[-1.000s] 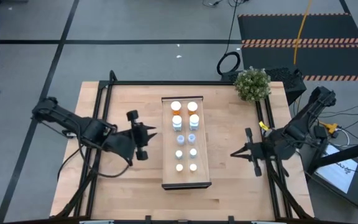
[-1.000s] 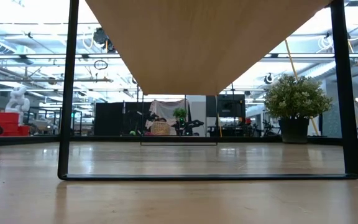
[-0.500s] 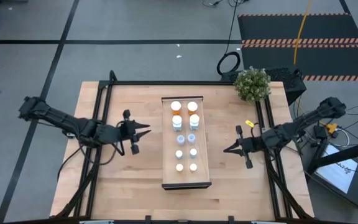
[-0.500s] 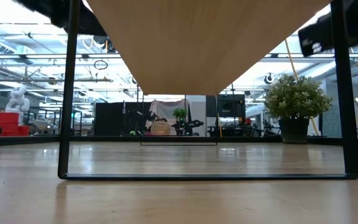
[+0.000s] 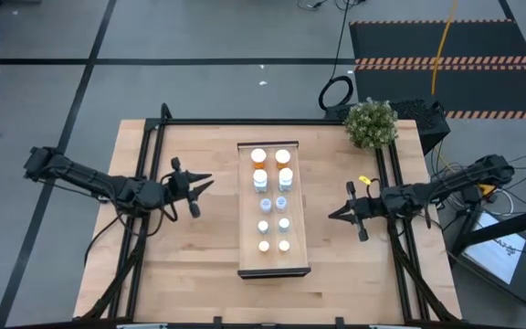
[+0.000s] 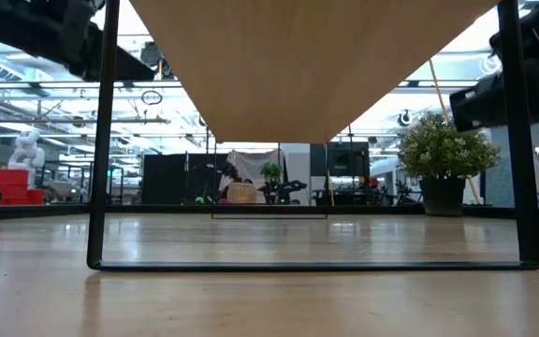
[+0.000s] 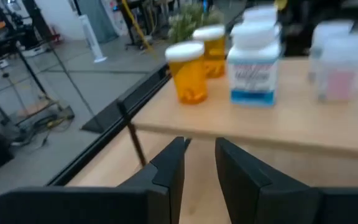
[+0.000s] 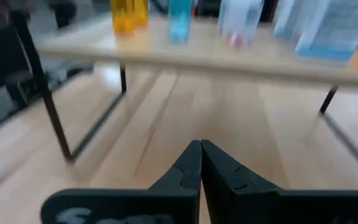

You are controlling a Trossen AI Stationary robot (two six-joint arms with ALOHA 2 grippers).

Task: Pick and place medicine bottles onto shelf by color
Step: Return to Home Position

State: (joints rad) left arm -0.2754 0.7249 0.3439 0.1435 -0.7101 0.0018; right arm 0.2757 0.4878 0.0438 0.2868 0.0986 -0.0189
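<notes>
Worktop (image 5: 181, 265): light wood with a dark frame; both arms reach in over it from the sides.
Left arm: stretched out from the left edge toward the middle, held clear above the wood.
Left fingers (image 5: 204, 181): a narrow gap between them and nothing in it; they point right at the shelf and stop well short of it.
Shelf (image 5: 274, 263): a long light-wood board in the middle of the worktop, running near to far and raised on thin dark legs (image 6: 101, 140); the low view looks underneath it.
Bottles: all standing upright on the shelf in two rows.
Far end: orange bottles (image 5: 258, 156).
Middle: white and bluish bottles (image 5: 281, 203).
Near end: two small orange bottles (image 5: 263, 246) side by side.
Right fingers (image 5: 333, 217): pressed together at the tips, holding nothing; they point left at the shelf, apart from it, near its middle.
Right arm: reaches in from the right edge, also raised off the wood.
Plant (image 5: 370, 123): a small green bush in a dark pot at the far right corner.
</notes>
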